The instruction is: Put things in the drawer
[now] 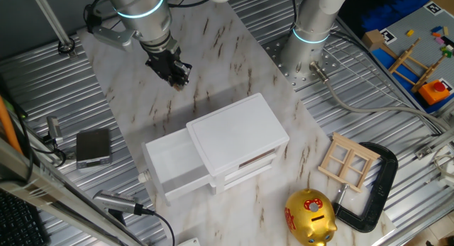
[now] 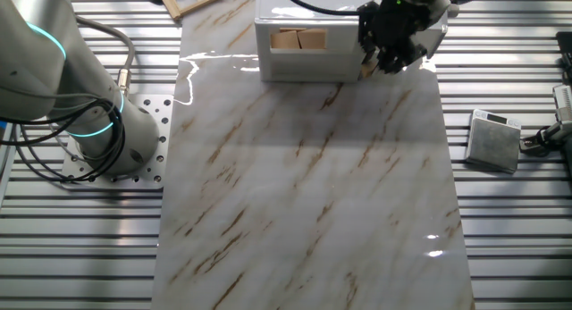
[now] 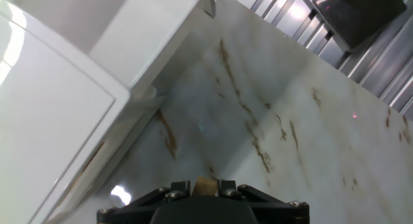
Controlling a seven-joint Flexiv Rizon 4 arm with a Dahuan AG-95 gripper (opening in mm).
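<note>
No readable text, labels or numbers anywhere.

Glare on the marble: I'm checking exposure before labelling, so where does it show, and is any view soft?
The other fixed view: bright glare on the marble top beside the cabinet. Hand view: a small glint near the gripper, cabinet slightly soft. One fixed view: even, sharp.
</note>
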